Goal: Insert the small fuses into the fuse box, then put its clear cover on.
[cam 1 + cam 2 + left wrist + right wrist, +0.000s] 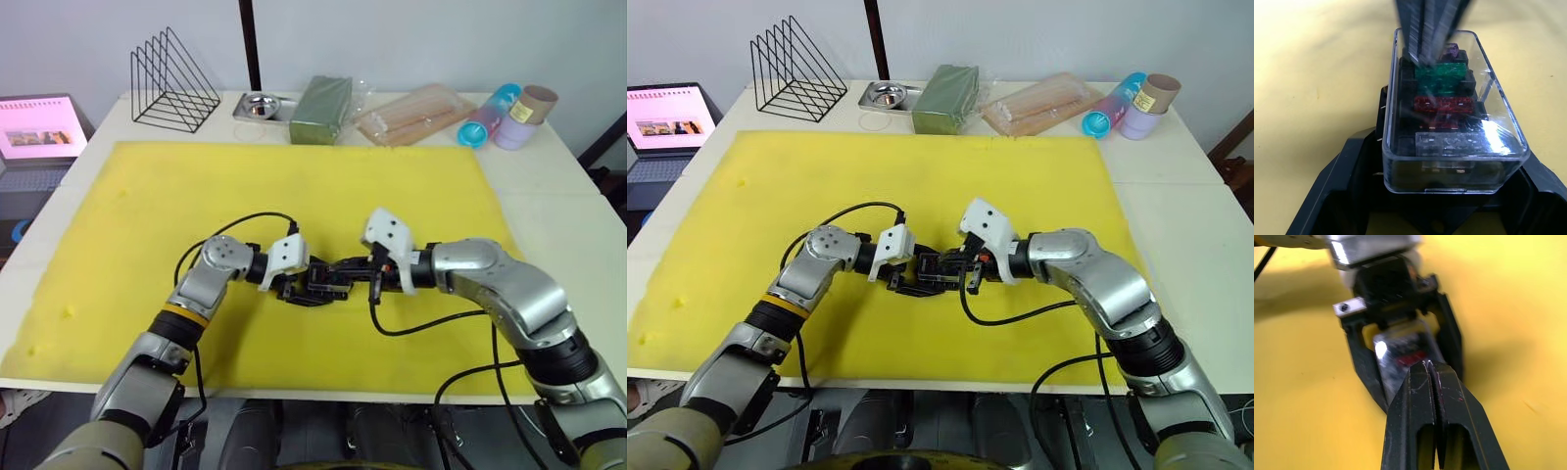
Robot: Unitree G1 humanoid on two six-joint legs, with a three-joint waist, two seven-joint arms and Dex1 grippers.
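Observation:
The black fuse box [315, 282] sits mid-mat, and my left gripper [306, 287] is partly open around its sides. The clear cover [1454, 122] lies over the box. Through it show the small fuses: purple [1451, 49], green [1442, 78], red [1444, 105] and grey [1449, 144], all seated in slots. My right gripper [1429, 365] is shut, its joined tips resting on top of the cover [1400, 350] from the opposite side. Those right fingers [1425, 29] come down onto the cover's far end in the left wrist view.
The yellow foam mat [294, 186] covers most of the white table. Along the back edge stand a black wire rack [174, 83], a metal dish [261, 105], a green packet [321, 108], a clear bag of sticks [411, 115] and coloured tubes [505, 116]. A laptop [39, 132] sits far left.

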